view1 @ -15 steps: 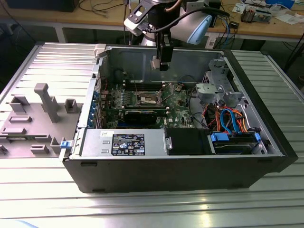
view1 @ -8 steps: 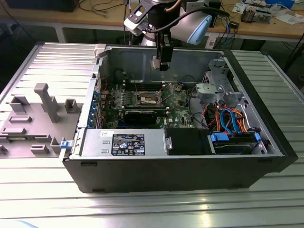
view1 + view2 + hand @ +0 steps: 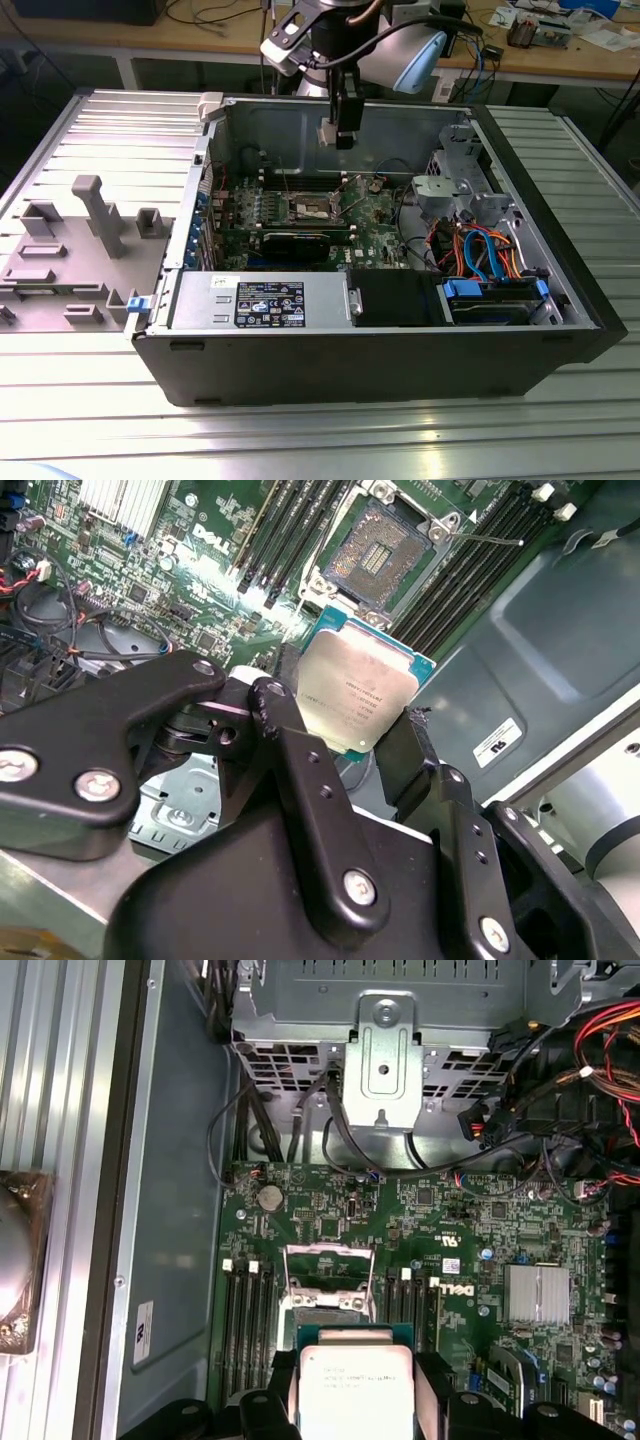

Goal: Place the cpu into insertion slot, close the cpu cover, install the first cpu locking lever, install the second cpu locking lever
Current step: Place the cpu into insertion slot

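Exterior view: cpu (image 3: 327,134) above insertion slot (image 3: 308,207)

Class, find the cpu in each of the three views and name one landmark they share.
Exterior view: cpu in the pincer, above the motherboard.
Second wrist view: cpu clamped in the pincer, near the insertion slot.
First wrist view: cpu in the pincer, before that slot.
Shared landmark: the insertion slot.

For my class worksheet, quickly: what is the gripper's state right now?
Gripper: shut on the cpu, which is not yet in the insertion slot.
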